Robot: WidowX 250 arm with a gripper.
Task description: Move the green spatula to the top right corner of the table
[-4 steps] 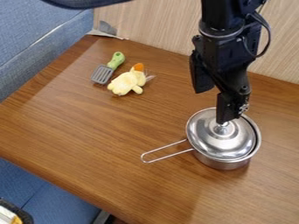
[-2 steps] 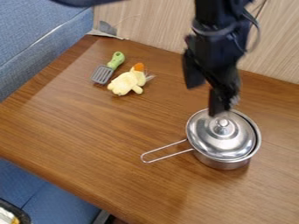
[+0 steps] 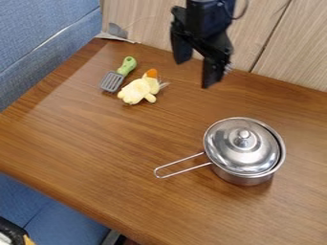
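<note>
A toy duck (image 3: 136,91) is lying beside the spatula (image 3: 113,80), a pot (image 3: 244,149) standing well apart; the end effector (image 3: 195,72) is hovering released.

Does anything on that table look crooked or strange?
The lid looks slightly askew on the metal pot: a dark sliver shows between it and the rim at the picture's right. I see no spills.

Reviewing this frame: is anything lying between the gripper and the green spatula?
Yes, the yellow plush toy. It lies right beside the green spatula, on the side facing the open gripper. The gripper hangs higher, so passing over the toy looks possible.
</note>
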